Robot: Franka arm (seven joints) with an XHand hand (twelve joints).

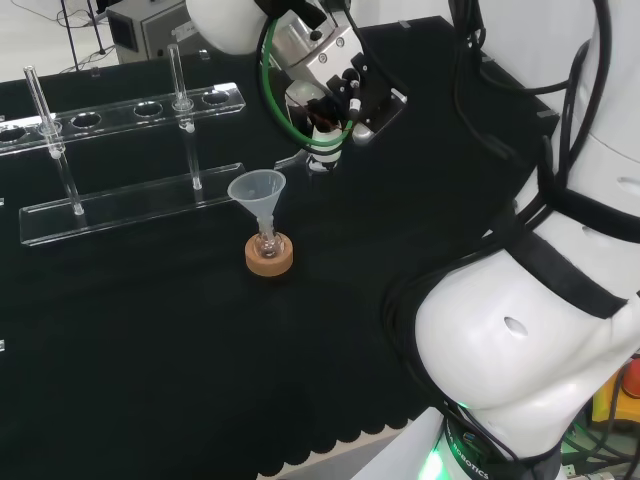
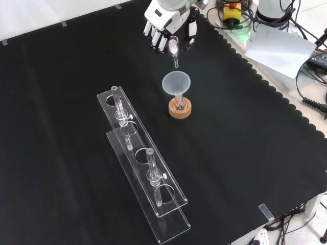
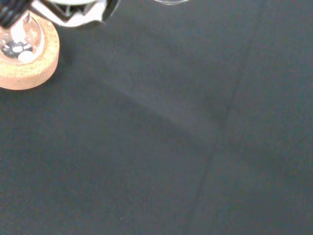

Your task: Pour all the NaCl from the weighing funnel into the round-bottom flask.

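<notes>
A small round-bottom flask (image 2: 179, 103) stands on a cork ring (image 2: 180, 110) mid-cloth, with a clear plastic funnel (image 2: 176, 81) in its neck. In the head view the flask (image 1: 267, 243) sits on the cork ring (image 1: 269, 257) under the funnel (image 1: 257, 188). The hand (image 2: 168, 23) hovers just beyond the funnel, shut on a clear weighing funnel (image 2: 174, 50) whose thin stem points down, short of the funnel's rim. In the head view the hand (image 1: 330, 105) is up and to the right of the flask. The wrist view shows bright reflections on the flask (image 3: 17, 43) on the cork ring (image 3: 30, 68).
A clear acrylic test-tube rack (image 2: 140, 163) with two glass tubes stands in front of the flask in the front view; in the head view the rack (image 1: 120, 150) lies to the left. The cloth's scalloped edge (image 2: 265, 87) runs along the right of the front view.
</notes>
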